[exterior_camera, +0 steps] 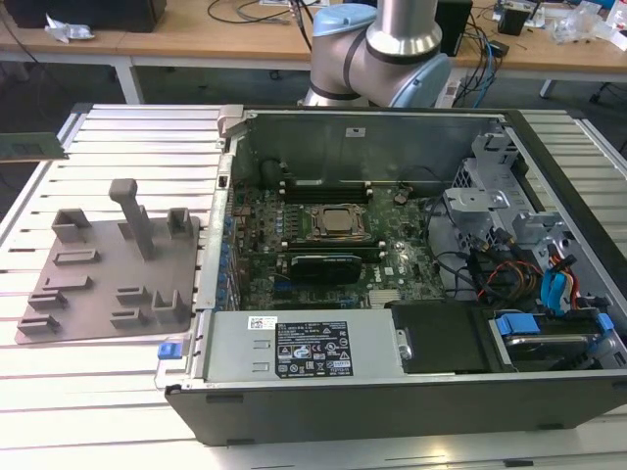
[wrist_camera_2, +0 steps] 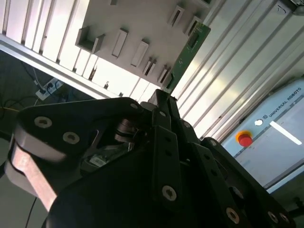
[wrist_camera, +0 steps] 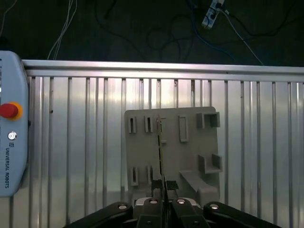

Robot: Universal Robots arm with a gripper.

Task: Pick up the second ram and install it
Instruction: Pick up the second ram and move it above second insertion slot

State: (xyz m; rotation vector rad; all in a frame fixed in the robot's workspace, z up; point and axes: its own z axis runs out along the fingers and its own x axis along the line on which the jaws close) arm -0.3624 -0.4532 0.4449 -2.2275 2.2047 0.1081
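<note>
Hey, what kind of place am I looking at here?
Probably a robotics lab bench: a robot arm behind an open computer case on a slatted aluminium table, cable-strewn desks beyond, and the gripper holding the second ram.

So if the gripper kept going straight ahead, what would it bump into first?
Probably the grey holder plate: the gripper, shut on the second ram, points straight at it. The ram's tip would touch first; depth is unclear.
</note>
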